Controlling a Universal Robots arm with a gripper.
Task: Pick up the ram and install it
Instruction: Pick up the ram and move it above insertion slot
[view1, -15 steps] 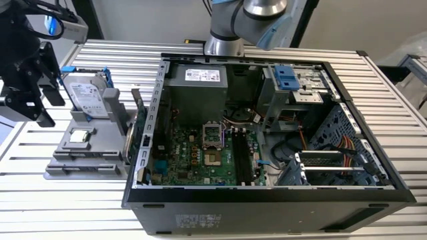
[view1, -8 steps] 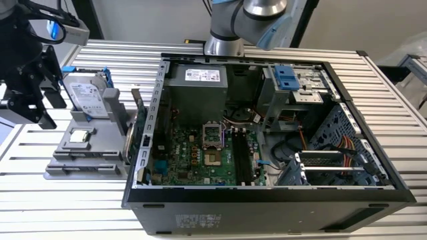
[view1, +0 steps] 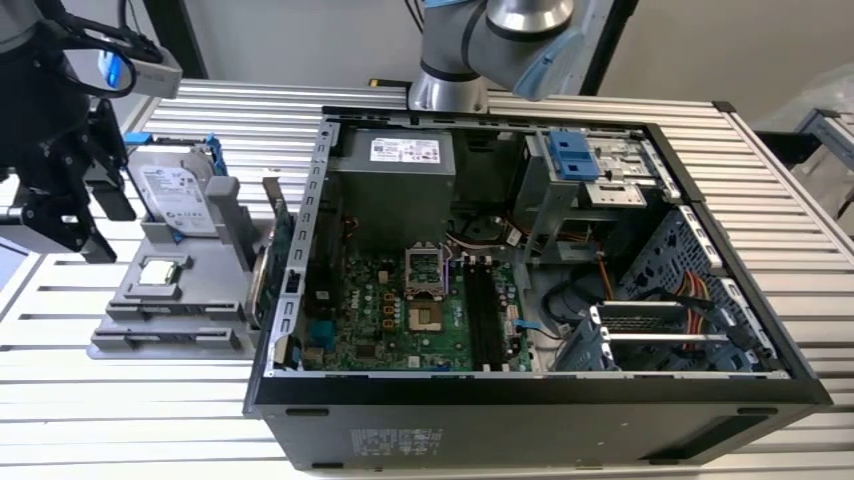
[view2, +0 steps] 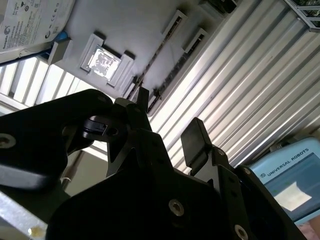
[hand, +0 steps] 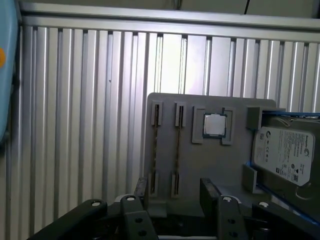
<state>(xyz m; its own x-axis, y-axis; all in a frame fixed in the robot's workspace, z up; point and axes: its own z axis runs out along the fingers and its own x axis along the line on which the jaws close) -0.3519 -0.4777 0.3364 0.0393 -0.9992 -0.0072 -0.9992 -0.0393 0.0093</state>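
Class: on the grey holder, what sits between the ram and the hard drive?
The square processor chip, seen in the first wrist view between the ram and the hard drive.

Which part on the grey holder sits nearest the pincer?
The ram, the thin stick pointing at the pincer; the processor and hard drive sit farther away.

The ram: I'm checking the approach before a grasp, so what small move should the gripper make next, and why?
Probably lower the gripper toward the ram, jaws open. The ram stands on edge in the grey holder, untouched, and the open jaws sit clear of it, roughly either side of its line.
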